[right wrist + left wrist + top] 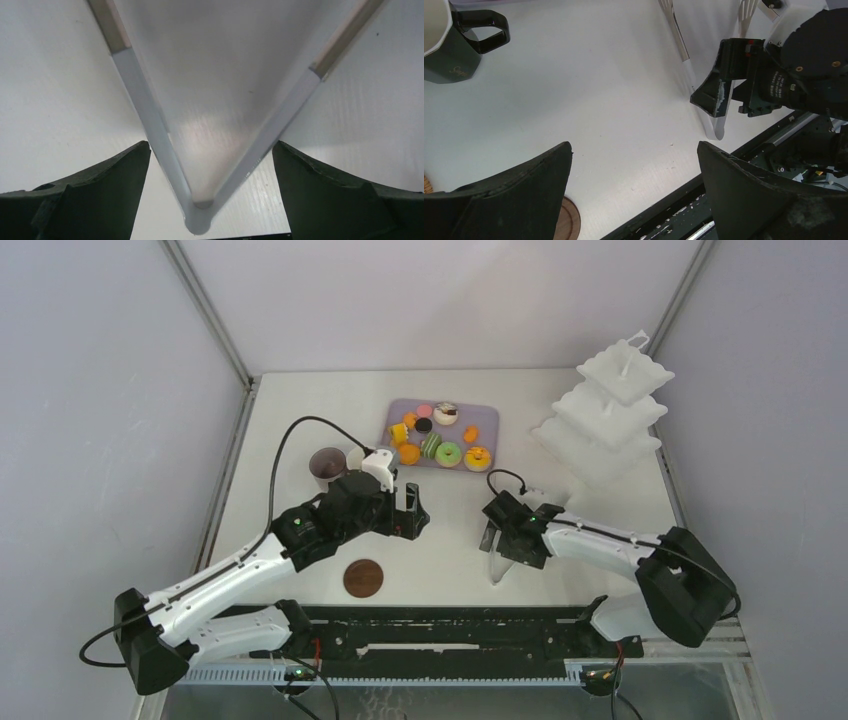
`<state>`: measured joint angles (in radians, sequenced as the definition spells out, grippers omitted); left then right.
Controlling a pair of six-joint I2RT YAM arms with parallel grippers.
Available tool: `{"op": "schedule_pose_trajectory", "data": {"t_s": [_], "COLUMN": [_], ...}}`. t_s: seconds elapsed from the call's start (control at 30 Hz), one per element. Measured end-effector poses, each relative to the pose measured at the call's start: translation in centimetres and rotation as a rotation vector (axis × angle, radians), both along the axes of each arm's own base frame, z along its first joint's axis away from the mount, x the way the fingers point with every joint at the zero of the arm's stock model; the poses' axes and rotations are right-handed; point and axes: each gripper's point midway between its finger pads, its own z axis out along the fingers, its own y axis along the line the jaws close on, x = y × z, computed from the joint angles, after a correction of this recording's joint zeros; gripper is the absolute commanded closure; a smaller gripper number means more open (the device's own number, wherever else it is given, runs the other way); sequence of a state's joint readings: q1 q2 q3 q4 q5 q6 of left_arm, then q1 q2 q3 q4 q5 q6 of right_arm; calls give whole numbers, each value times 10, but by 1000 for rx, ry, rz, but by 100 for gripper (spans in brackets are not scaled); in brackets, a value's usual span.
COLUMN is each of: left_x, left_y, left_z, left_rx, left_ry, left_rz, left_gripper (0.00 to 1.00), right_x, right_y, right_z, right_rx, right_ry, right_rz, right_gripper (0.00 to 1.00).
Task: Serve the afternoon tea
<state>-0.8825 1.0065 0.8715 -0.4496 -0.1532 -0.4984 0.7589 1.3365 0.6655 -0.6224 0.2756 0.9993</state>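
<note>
A mauve mug (327,464) stands left of my left gripper (408,512), which is open and empty above the bare table. In the left wrist view the gripper (634,147) has a dark mug with a white inside (444,47) at the top left and a brown coaster (569,221) by its left finger. The coaster (363,578) lies near the front. I can partly make out the dark mug in the top view. Doughnuts and macarons (440,440) lie at the back. The white three-tier stand (610,410) is at the back right. My right gripper (503,538) is open, straddling the tongs' hinge end (200,220).
The sweets lie on a flat lilac tray (485,412). The long white tongs (497,558) lie on the table under my right gripper and also show in the left wrist view (681,42). A black rail (450,640) runs along the near edge. Grey walls close in both sides.
</note>
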Motion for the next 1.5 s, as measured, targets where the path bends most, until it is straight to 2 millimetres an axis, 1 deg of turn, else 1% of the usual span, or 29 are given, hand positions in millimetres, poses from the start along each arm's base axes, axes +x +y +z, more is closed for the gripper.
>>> {"op": "schedule_pose_trajectory", "data": {"t_s": [0.13,0.17,0.3,0.4,0.5,0.57,0.67,0.77,0.93,0.97,1.07,1.2,1.27,1.3,1.37,1.4,1.47,1.5], "left_x": [0,0,0,0,0,0,0,0,0,0,0,1,2,2,3,3,4,4], "left_y": [0,0,0,0,0,0,0,0,0,0,-1,-2,-2,-2,-3,-4,-5,-5], "left_z": [0,0,0,0,0,0,0,0,0,0,-2,-6,-8,-8,-8,-9,-11,-13], "left_rx": [0,0,0,0,1,1,1,1,2,2,5,16,19,20,20,21,28,34], "left_ry": [0,0,0,0,0,0,0,0,0,0,3,12,14,15,15,15,16,17], "left_rz": [-1,-1,-1,-1,-1,-1,-1,-1,-1,-1,-1,-1,-1,-1,-1,-1,-4,-6], "left_gripper": [0,0,0,0,0,0,0,0,0,0,0,0,0,0,0,0,0,0], "right_x": [12,15,22,24,25,24,20,16,17,17,17,21,26,28,32,33,35,38], "right_y": [4,4,3,4,3,1,-6,-13,-18,-18,-22,-24,-24,-24,-23,-23,-22,-21], "right_z": [-2,-2,-4,-3,-3,-2,-1,1,11,12,11,10,9,8,5,2,-3,-2], "right_rx": [-48,-59,-94,-97,-110,-117,-141,-169,-194,-198,-206,-200,-186,-177,-159,-149,-126,-116], "right_ry": [-12,-15,-32,-46,-56,-59,-60,-61,-86,-88,-90,-85,-88,-88,-76,-66,-45,-47], "right_rz": [-4,-4,-1,4,18,35,86,150,242,251,281,300,302,303,309,312,321,321], "right_gripper": [1,5,33,48,60,72,74,83,84,87,89,83,77,73,58,53,45,41]}}
